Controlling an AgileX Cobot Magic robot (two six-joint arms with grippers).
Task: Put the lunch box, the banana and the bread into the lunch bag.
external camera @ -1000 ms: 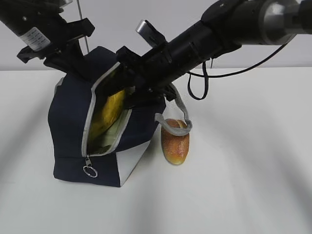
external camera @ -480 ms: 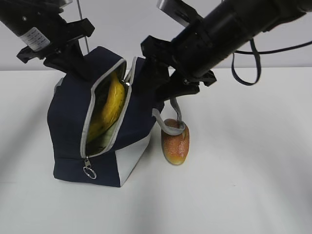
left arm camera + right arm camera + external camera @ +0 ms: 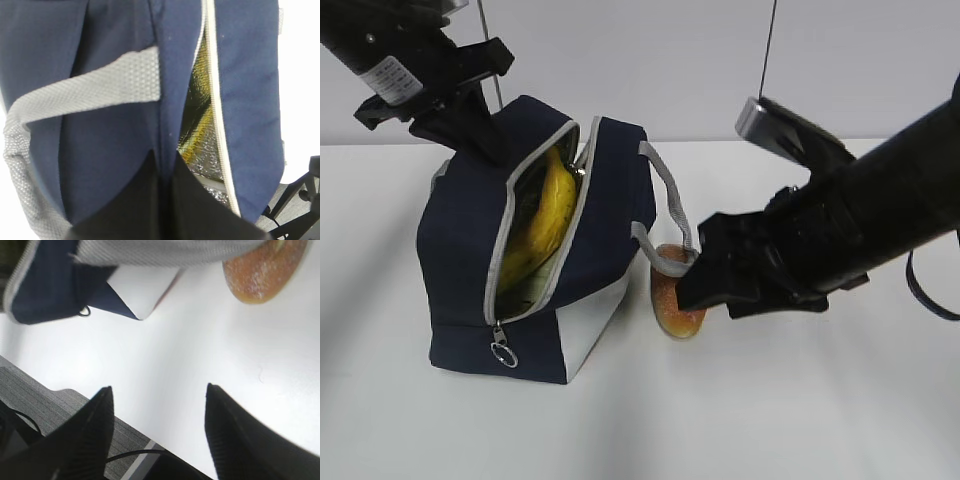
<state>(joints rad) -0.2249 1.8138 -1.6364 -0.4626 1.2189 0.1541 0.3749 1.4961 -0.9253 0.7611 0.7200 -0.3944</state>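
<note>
One white table (image 3: 820, 400) fills the lower part of the exterior view. On it, at left centre, stands one navy lunch bag (image 3: 460, 260), unzipped along its grey-trimmed opening, with a white side panel at its lower right corner. Two grey strap handles show: one (image 3: 665, 215) loops off the bag's right side, the other (image 3: 85, 87) crosses the fabric in the left wrist view.

Two black arms enter from the top corners. The left gripper (image 3: 470, 125), at upper left, is pressed together, pinching the bag's fabric at its top edge; its fingers (image 3: 135, 200) show dark at the bottom of the left wrist view. A white label sits on that arm, its print too small to read. The right gripper (image 3: 157, 390) stands spread and holds nothing, hovering over bare table, right of centre in the exterior view.

One banana (image 3: 542, 215) stands inside the bag against the silver lining. One bread (image 3: 672, 300) lies on the table just right of the bag, under the hanging strap.
</note>
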